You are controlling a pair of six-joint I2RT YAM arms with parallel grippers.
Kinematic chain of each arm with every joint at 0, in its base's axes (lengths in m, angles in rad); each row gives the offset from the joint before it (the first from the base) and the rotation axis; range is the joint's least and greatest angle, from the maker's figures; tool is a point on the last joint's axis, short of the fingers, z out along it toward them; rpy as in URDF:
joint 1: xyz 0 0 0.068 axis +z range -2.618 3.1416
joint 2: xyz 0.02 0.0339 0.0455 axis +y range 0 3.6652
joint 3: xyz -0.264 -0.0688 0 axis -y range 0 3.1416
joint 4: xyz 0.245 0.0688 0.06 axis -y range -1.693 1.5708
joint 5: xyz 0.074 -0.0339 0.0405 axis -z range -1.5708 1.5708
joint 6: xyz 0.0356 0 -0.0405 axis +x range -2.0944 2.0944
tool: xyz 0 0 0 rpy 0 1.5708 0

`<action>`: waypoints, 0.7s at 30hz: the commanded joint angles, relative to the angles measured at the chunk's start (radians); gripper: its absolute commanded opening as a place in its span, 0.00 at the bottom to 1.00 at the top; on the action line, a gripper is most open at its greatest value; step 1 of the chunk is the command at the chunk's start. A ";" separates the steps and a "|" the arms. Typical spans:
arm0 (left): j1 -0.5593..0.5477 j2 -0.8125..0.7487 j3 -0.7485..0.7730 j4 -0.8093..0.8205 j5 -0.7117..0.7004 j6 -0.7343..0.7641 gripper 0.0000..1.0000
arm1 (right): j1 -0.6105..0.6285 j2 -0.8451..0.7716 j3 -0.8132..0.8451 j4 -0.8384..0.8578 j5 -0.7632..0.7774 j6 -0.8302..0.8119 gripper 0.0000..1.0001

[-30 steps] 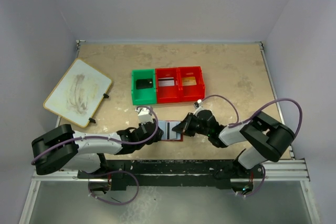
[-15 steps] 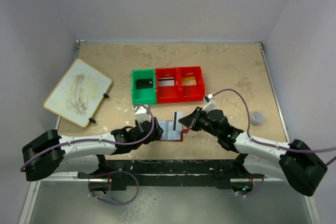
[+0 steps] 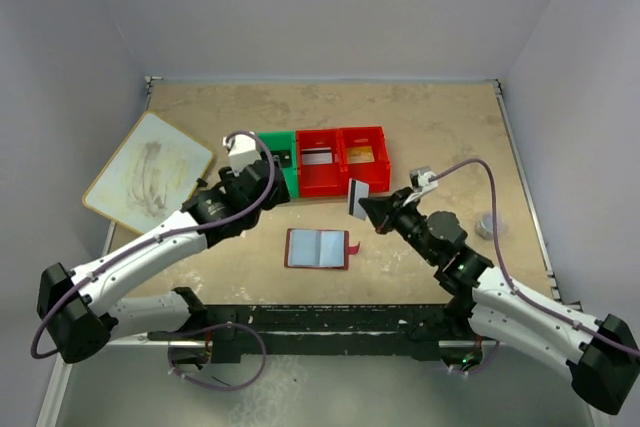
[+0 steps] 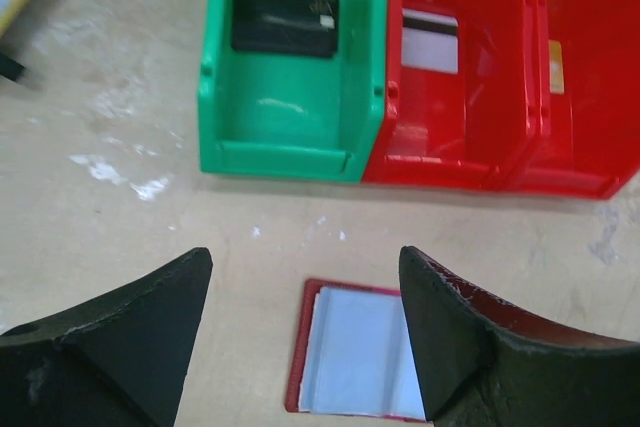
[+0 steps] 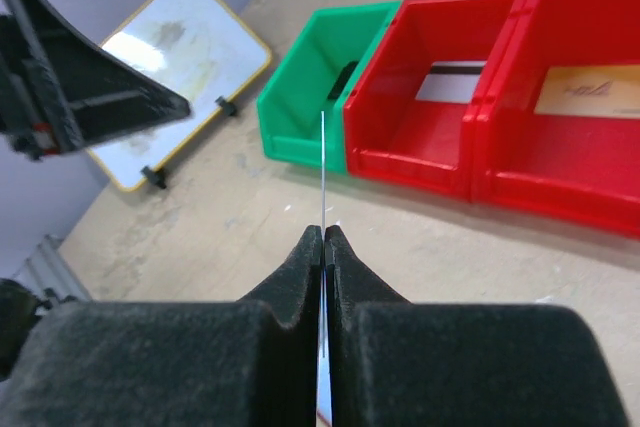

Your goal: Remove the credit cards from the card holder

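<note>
Looking nearly done: card holder (image 3: 317, 248) lies open, lower centre, sleeves seemingly empty. Three cards (image 4: 285, 32) sit in the bin (image 4: 290, 152) above. Right gripper (image 5: 323, 237) pinches the last card (image 3: 357, 198); left gripper (image 4: 305, 259) is spread wide.

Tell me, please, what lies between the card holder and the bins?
Nothing. The stretch of table between the card holder and the bins is bare apart from a few pale scuffs. The left wrist view shows it most clearly.
</note>
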 commanded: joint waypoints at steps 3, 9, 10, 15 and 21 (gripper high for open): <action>0.153 -0.063 0.129 -0.207 -0.112 0.157 0.74 | 0.011 0.087 0.142 -0.063 0.139 -0.220 0.00; 0.180 -0.192 0.022 -0.161 -0.097 0.218 0.75 | 0.012 0.207 0.254 -0.150 0.217 -0.329 0.00; 0.181 -0.217 0.006 -0.158 -0.082 0.224 0.75 | 0.012 0.224 0.267 -0.158 0.223 -0.331 0.00; 0.181 -0.345 -0.091 -0.122 -0.091 0.215 0.75 | 0.011 0.332 0.294 -0.013 0.151 -0.478 0.00; 0.179 -0.322 -0.085 -0.172 -0.114 0.174 0.75 | 0.010 0.593 0.471 0.001 0.018 -0.677 0.00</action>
